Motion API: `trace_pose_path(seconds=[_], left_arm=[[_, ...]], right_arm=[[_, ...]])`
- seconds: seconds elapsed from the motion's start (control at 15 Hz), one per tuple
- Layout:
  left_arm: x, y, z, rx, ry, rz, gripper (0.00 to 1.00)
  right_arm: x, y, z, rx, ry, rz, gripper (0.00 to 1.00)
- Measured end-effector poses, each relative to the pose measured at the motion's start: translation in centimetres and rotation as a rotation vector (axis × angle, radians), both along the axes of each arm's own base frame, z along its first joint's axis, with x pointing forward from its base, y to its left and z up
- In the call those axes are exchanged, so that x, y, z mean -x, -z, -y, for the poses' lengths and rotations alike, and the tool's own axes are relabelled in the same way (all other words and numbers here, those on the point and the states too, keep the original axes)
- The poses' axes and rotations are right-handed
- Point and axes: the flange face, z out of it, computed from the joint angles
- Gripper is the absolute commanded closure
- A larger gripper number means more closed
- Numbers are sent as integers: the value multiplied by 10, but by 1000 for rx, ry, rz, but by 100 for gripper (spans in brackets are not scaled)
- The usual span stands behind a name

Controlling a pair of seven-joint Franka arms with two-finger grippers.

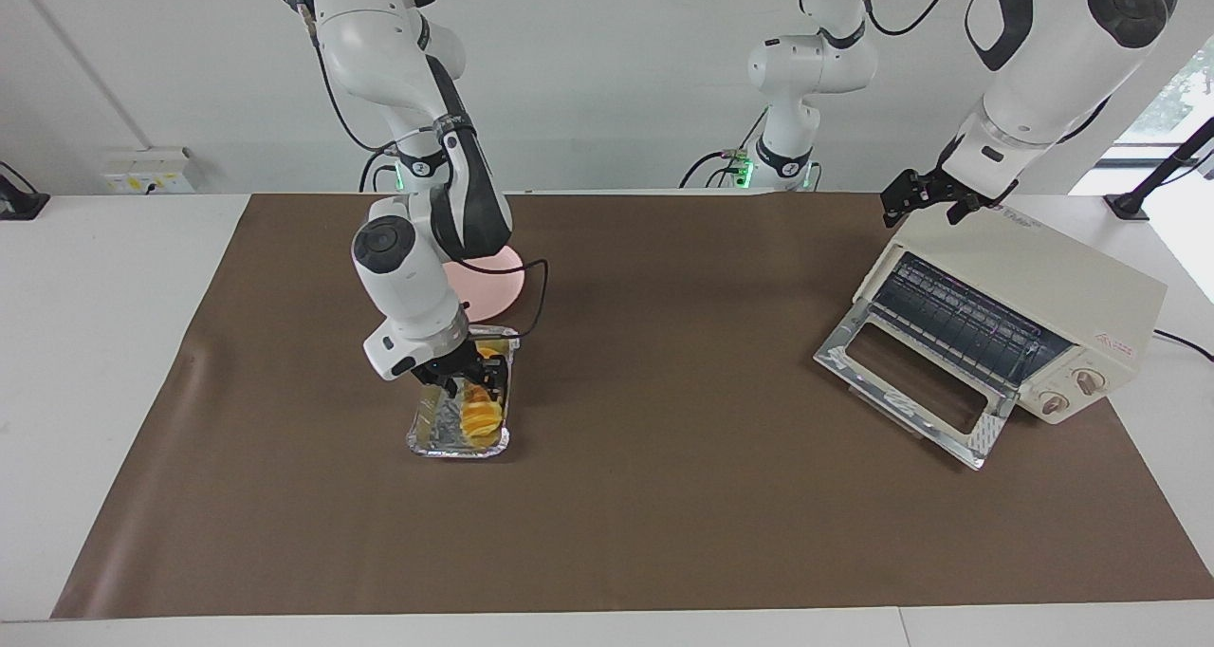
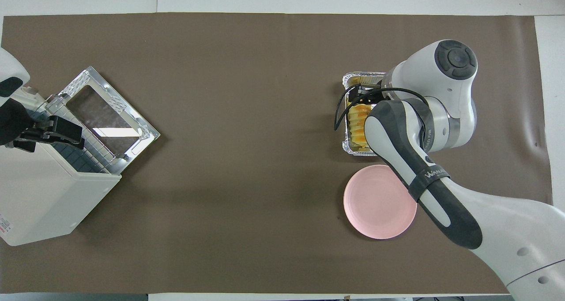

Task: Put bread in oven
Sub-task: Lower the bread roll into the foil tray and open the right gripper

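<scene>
- Bread (image 1: 480, 416): golden yellow-orange, ridged in slice-like bands.
- Foil tray (image 1: 458, 447): crinkled silver.
- Plate (image 2: 380, 202): plain pale pink.
- Oven (image 1: 1024, 298): cream-white body, shiny metal door frame, dark wire rack.
- Desk (image 1: 114, 249): white, under a plain brown mat (image 1: 664, 495).
- Arms: white with black joints.

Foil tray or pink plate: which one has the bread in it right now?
The foil tray. The bread lies in it, with the right gripper down over it. The pink plate, beside the tray and nearer the robots, holds nothing.
</scene>
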Motion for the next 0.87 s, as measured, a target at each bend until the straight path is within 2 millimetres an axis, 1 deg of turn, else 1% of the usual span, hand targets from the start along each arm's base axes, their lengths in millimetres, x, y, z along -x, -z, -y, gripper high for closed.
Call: trace_pose_path(seconds=[0.13, 0.27, 0.4, 0.53, 0.67, 0.8, 0.87], left_arm=[[0, 0, 0, 0, 0, 0, 0], [0, 0, 0, 0, 0, 0, 0], [0, 0, 0, 0, 0, 0, 0], [0, 0, 0, 0, 0, 0, 0], [0, 0, 0, 0, 0, 0, 0], [0, 0, 0, 0, 0, 0, 0], [0, 0, 0, 0, 0, 0, 0]], right_arm=[[0, -9, 17, 2, 4, -6, 0], [0, -10, 38, 4, 12, -13, 0], [0, -6, 56, 6, 29, -24, 0], [3, 2, 69, 8, 48, -41, 1], [8, 14, 75, 11, 58, -54, 9], [15, 29, 75, 14, 59, -61, 16], [19, 36, 75, 15, 60, -65, 23]])
